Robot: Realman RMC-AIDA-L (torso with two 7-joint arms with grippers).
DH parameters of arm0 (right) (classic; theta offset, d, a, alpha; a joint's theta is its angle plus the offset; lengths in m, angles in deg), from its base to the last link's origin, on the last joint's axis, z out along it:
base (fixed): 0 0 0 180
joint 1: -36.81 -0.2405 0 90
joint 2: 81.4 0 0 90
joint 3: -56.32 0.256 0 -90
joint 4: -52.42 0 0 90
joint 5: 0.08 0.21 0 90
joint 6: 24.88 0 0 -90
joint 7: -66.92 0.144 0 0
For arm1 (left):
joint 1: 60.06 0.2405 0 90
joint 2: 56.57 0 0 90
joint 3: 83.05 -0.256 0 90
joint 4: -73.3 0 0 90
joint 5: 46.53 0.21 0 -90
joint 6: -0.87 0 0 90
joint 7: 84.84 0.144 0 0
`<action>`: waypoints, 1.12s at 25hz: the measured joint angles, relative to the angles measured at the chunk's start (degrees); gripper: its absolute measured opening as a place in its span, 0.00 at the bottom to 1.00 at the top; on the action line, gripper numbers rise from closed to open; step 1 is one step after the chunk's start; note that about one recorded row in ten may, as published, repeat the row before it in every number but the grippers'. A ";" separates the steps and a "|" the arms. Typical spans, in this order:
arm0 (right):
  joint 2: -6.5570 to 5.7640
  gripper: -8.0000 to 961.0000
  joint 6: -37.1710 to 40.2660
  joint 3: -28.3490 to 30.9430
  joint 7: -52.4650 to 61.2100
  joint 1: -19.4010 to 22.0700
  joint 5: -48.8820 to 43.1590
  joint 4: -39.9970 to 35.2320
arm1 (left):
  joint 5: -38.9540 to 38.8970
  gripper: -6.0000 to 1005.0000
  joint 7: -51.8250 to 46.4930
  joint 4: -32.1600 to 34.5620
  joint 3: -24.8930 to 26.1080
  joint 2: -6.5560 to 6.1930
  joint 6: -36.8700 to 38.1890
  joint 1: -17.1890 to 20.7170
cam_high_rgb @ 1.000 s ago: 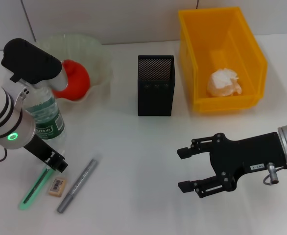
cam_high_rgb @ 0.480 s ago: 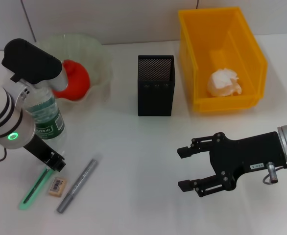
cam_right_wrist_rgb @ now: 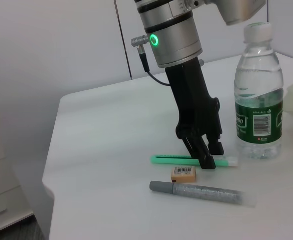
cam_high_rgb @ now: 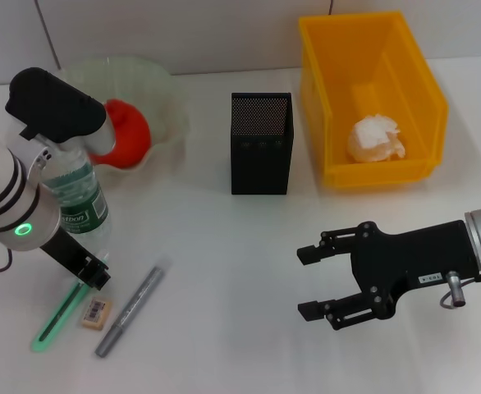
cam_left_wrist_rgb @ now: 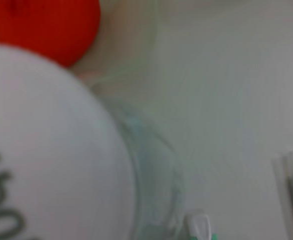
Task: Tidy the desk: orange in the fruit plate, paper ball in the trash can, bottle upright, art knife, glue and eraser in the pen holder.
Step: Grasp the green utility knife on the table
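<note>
My left gripper (cam_high_rgb: pixel 93 275) is down at the far end of the green art knife (cam_high_rgb: pixel 56 318), which lies flat on the table. In the right wrist view its fingers (cam_right_wrist_rgb: pixel 206 159) stand close together on either side of the knife (cam_right_wrist_rgb: pixel 171 159). The eraser (cam_high_rgb: pixel 95 312) and the grey glue stick (cam_high_rgb: pixel 130 310) lie beside the knife. The bottle (cam_high_rgb: pixel 76 197) stands upright just behind the left gripper. The orange (cam_high_rgb: pixel 125 135) sits in the fruit plate (cam_high_rgb: pixel 171 107). The paper ball (cam_high_rgb: pixel 376 138) lies in the yellow bin (cam_high_rgb: pixel 428 78). My right gripper (cam_high_rgb: pixel 303 283) is open and empty at the front right.
The black mesh pen holder (cam_high_rgb: pixel 261 144) stands at the middle back, between the plate and the bin. The table's front left edge shows in the right wrist view, near the knife, eraser (cam_right_wrist_rgb: pixel 183 173) and glue (cam_right_wrist_rgb: pixel 201 191).
My left gripper has closed slightly over the knife. The knife, eraser, glue and right arm have not visibly moved.
</note>
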 joint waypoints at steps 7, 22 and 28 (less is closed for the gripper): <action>0.00 0.80 0.00 0.00 0.00 -0.03 0.00 0.00 | -0.02 0.35 -0.03 -0.10 0.09 0.00 -0.11 -0.23; 0.00 0.80 0.00 0.00 0.00 -0.04 0.18 0.00 | -0.32 0.20 -0.08 -1.74 1.55 0.00 -0.08 -0.89; 0.00 0.80 0.01 0.00 0.00 -0.03 0.19 -0.01 | -0.40 0.15 -0.08 -1.87 2.05 0.00 -0.12 -1.02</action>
